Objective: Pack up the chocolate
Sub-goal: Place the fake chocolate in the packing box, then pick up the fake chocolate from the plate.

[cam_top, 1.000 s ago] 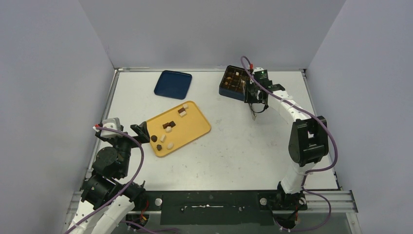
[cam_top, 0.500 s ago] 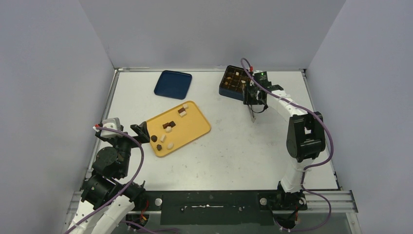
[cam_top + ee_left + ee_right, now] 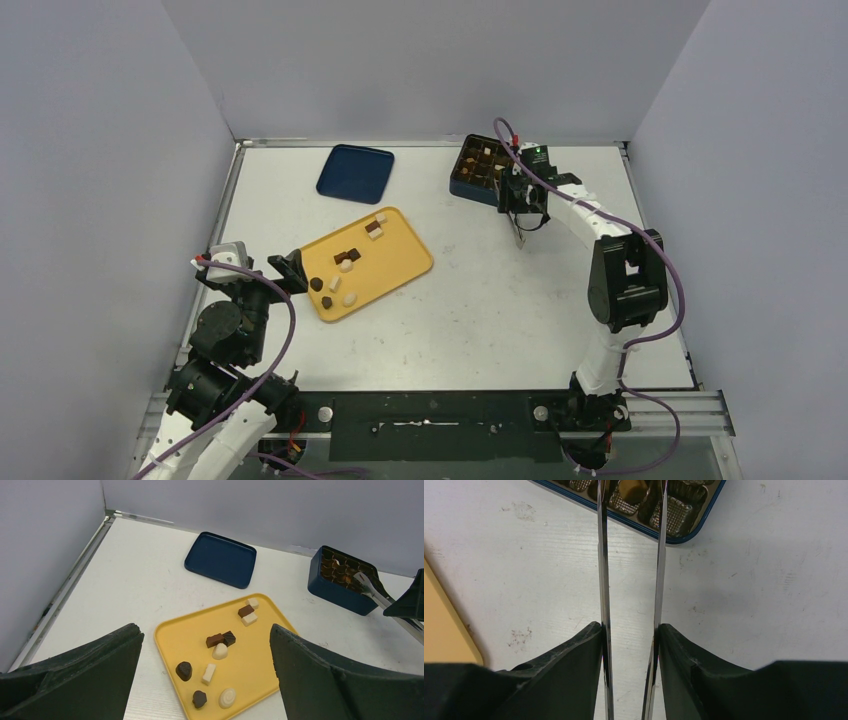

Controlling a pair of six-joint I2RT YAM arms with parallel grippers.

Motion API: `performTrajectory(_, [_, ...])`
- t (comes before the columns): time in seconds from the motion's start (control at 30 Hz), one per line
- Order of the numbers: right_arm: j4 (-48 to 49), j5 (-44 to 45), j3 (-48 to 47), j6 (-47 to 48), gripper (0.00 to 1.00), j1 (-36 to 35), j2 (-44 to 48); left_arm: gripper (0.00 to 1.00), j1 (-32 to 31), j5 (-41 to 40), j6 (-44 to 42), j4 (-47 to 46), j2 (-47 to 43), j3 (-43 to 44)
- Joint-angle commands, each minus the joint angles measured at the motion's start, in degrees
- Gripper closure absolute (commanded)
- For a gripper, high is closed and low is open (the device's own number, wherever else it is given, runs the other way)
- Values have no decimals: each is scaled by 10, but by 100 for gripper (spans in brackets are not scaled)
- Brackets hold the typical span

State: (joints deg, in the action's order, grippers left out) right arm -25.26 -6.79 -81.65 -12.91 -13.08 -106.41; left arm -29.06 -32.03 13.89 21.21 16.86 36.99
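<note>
White tabletop (image 3: pixel 480 300) enclosed by grey walls (image 3: pixel 430 60). The right gripper (image 3: pixel 630 635) is clenched on a pair of thin metal tongs (image 3: pixel 602 580), whose two blades stand apart and run straight ahead to the far-right box (image 3: pixel 478 170). The tips reach over its near corner, on either side of a caramel piece (image 3: pixel 631 487) that sits in a cell. Whether the tips touch that piece cannot be told.

The rest of the chocolate (image 3: pixel 347 257), about nine dark, caramel and white pieces, lies loose on the yellow tray (image 3: pixel 400 262), left of the box and nearer the arm bases. The tray's long axis runs diagonally from near-left to far-right. From the right gripper the tray lies well apart, to the left and toward the bases, opposite to the way the tongs point. The left gripper (image 3: pixel 288 268) is spread wide, grasps nothing, and sits just beside the tray's near-left corner, much the nearer of the two.

Since only the right arm carries the tongs, the next pick probably calls for it to swing back toward the tray. A blue lid (image 3: pixel 355 172) lies flat beyond the tray.
</note>
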Motion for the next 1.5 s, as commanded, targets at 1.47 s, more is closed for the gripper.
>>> performTrajectory(1.47, [122,-20,20,25,58,-295,4,3,4,-2,-3,-13,-10,10])
